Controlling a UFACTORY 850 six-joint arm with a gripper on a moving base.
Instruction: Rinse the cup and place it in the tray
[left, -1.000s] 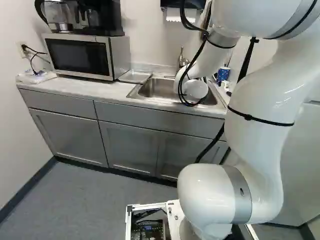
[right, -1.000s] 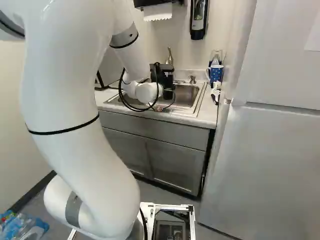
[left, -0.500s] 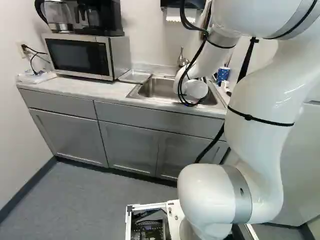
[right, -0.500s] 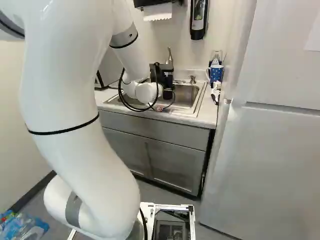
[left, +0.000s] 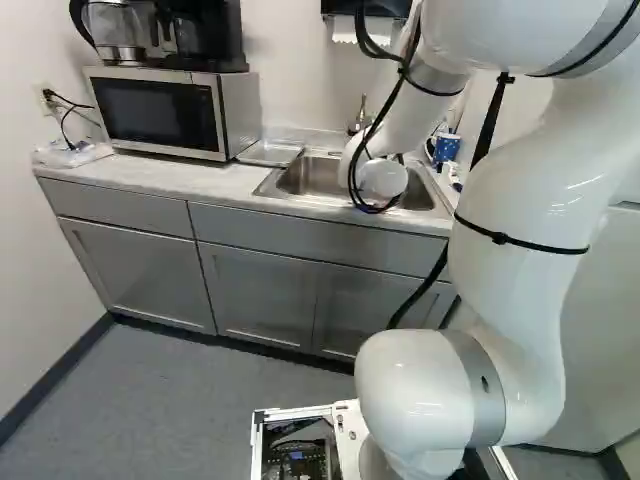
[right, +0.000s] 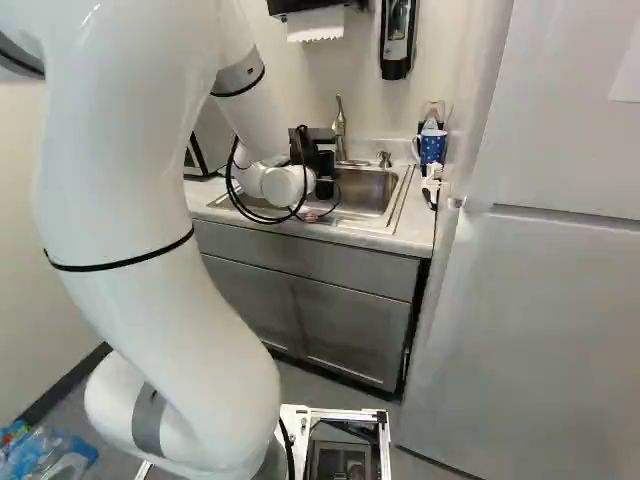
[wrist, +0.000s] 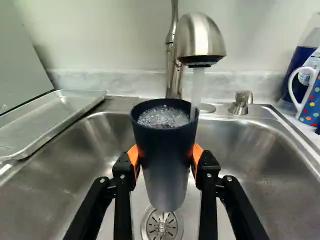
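Above the steel sink basin (wrist: 240, 150), the robot's white arm (left: 510, 220) has its black hand (right: 322, 170) around a tumbler (wrist: 166, 150), dark navy at the top and fading to grey below. Both orange pads (wrist: 197, 154) press its sides, the two fingers parted just by the tumbler's width. It sits upright, mouth up, in front of the drain strainer (wrist: 162, 226). Water (wrist: 198, 87) runs from the faucet head (wrist: 200, 40) inside its rim, and bubbly water (wrist: 162, 117) shows within. Beside the basin, towards the microwave (left: 160, 112), a shallow metal tray (wrist: 57, 120) lies on the counter (left: 130, 182). Past the basin's opposite side stands a blue mug with coloured dots (wrist: 311, 102), with a bottle (wrist: 300, 62) just behind it.
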